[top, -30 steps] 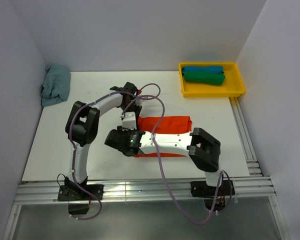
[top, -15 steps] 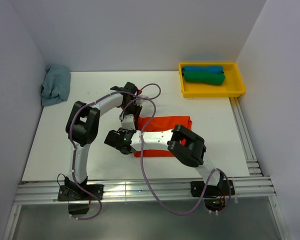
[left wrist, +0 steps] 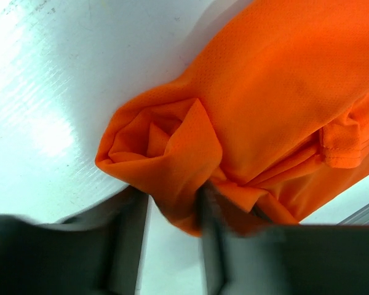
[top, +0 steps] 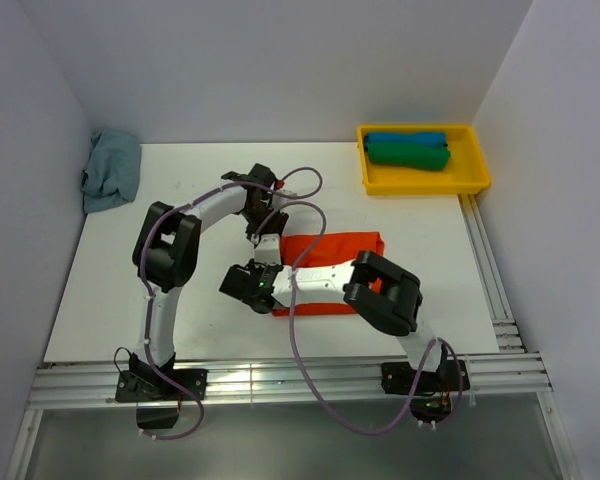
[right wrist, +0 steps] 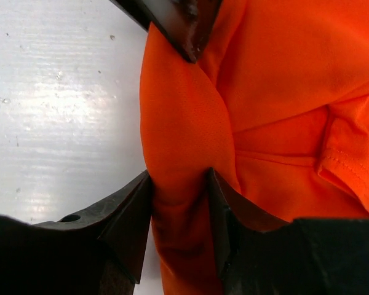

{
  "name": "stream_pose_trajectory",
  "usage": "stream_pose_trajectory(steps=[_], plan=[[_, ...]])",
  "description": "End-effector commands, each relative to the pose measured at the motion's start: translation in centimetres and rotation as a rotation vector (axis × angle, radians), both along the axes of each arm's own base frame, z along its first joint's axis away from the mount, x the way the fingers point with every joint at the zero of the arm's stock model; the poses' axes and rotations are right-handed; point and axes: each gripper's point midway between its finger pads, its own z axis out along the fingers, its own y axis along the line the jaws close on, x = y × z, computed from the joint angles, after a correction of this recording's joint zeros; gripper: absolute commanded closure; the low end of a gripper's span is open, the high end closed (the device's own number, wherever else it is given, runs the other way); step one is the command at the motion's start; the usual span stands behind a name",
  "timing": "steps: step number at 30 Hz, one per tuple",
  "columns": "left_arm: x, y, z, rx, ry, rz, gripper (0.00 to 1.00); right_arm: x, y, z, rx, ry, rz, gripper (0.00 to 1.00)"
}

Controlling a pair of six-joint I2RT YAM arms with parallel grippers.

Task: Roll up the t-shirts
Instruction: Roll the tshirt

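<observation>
Bench point(top: 100, 290): white top closed in by pale walls, with both arms bolted at its near edge.
Change: over the last second the right arm's elbow has swung left and now hangs over the near right part of the orange t-shirt point(top: 345, 245). The left end effector point(top: 267, 248) has stayed in place.
Orange t-shirt: mid-bench, lying flat on its right side, its left end bunched into a loose roll.
Left end effector: its jaws straddle the far-left rolled end; whether they pinch it cannot be told.
Right end effector point(right wrist: 179, 184): closing around the near-left fold, with cloth filling the gap.
Yellow tray point(top: 477, 178): in the far right corner, holding a blue roll point(top: 405, 138) and a green roll point(top: 408, 156), both unmoved.
Grey-blue cloth point(top: 110, 170): crumpled in the far left corner.
Obstruction: the right forearm and the purple cables point(top: 294, 330) cross over the shirt.
</observation>
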Motion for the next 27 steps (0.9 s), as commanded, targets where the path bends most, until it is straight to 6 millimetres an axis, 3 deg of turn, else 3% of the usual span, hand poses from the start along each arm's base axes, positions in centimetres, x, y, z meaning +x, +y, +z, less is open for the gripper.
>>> stream_pose_trajectory(steps=[1, 3, 4, 5, 6, 9, 10, 11, 12, 13, 14, 15, 19, 20, 21, 27], plan=[[1.7, -1.0, 2.2, -0.033, -0.077, -0.010, 0.55, -1.8, -0.1, -0.4, 0.138, 0.082, -0.020, 0.54], [2.2, -1.7, 3.4, -0.073, -0.088, -0.013, 0.51, -2.0, 0.1, -1.0, 0.218, 0.113, -0.016, 0.56], [2.3, -1.9, 3.9, -0.087, -0.092, -0.014, 0.48, -1.8, 0.3, 0.0, 0.271, 0.107, -0.013, 0.57], [2.8, -2.0, 4.7, -0.106, -0.111, -0.006, 0.46, -2.3, -0.5, -0.8, 0.291, 0.140, -0.013, 0.59], [3.1, -2.2, 5.4, -0.130, -0.124, -0.005, 0.45, -1.8, 0.6, 0.7, 0.388, 0.117, 0.001, 0.60], [3.7, -2.3, 7.2, -0.205, -0.155, -0.003, 0.41, -1.6, 0.8, 1.5, 0.572, 0.145, 0.017, 0.69], [3.4, -2.6, 7.7, -0.246, -0.128, 0.021, 0.40, -1.5, 0.8, 1.8, 0.631, 0.154, 0.014, 0.71], [3.7, -2.2, 8.5, -0.269, -0.139, 0.031, 0.40, -2.0, -0.4, 0.6, 0.650, 0.176, 0.005, 0.73], [3.5, -1.9, 8.2, -0.280, -0.132, 0.036, 0.40, -2.0, 0.9, 2.2, 0.765, 0.183, 0.047, 0.73], [3.1, -2.0, 8.4, -0.307, -0.120, 0.027, 0.39, -1.2, 0.2, 2.3, 0.812, 0.182, 0.018, 0.74], [3.0, -1.7, 8.5, -0.316, -0.128, 0.020, 0.39, -1.7, -0.8, 1.3, 0.829, 0.201, 0.009, 0.75], [2.6, -1.5, 7.9, -0.319, -0.123, 0.017, 0.39, -1.2, -0.3, 2.6, 0.902, 0.177, 0.025, 0.75], [1.3, -1.4, 6.7, -0.353, -0.110, 0.007, 0.37, -1.2, -1.1, 3.3, 1.059, 0.205, 0.008, 0.76], [1.0, -1.4, 6.4, -0.363, -0.103, 0.001, 0.37, -1.8, -1.9, 2.4, 1.073, 0.225, -0.004, 0.77], [0.4, -1.3, 5.5, -0.361, -0.080, 0.000, 0.36, -1.4, -1.5, 3.5, 1.153, 0.214, 0.002, 0.77], [-0.7, -1.8, 2.6, -0.415, -0.043, 0.003, 0.36, -1.8, -2.2, 2.8, 1.294, 0.277, -0.004, 0.77]])
